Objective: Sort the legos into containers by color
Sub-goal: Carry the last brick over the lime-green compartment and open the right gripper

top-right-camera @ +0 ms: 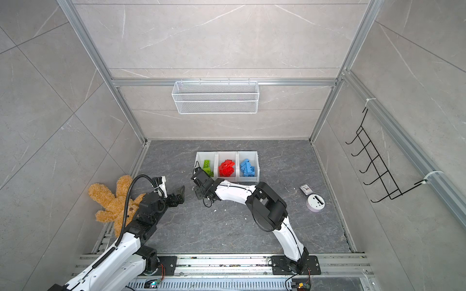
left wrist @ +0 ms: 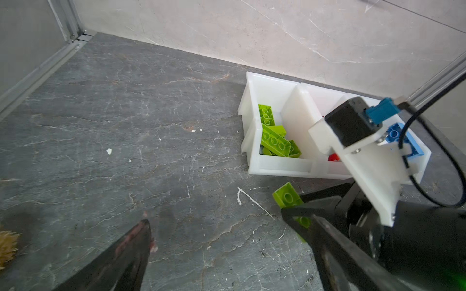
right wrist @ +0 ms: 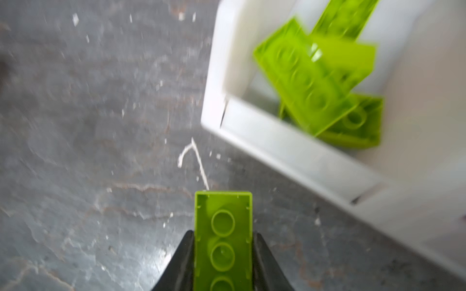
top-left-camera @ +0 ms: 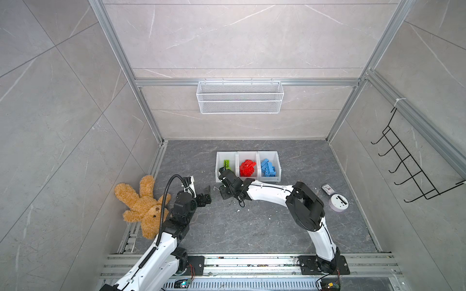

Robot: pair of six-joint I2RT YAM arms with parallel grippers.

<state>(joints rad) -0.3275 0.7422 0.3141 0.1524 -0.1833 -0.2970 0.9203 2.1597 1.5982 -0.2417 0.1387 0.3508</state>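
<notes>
Sorting appears nearly complete. The desk [top-left-camera: 252, 226] shows no loose pieces. The containers [top-left-camera: 269, 179], frame centre, hold legos [top-left-camera: 248, 168] separated green, red and blue. The left gripper [top-left-camera: 207, 193] has its jaws spread, empty. The right gripper [right wrist: 223, 235] jaws pinch one green brick [left wrist: 288, 196] just before the green bin [right wrist: 290, 151]; its deposit remains.

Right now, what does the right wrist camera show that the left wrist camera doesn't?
Only the right wrist view shows the right tool squeezing the held green brick by both long sides. Only the left wrist view shows blue legos, a bit of red lego and teddy fur. Both show that brick, the green bin with green legos inside, and the white scratch on the floor.
</notes>
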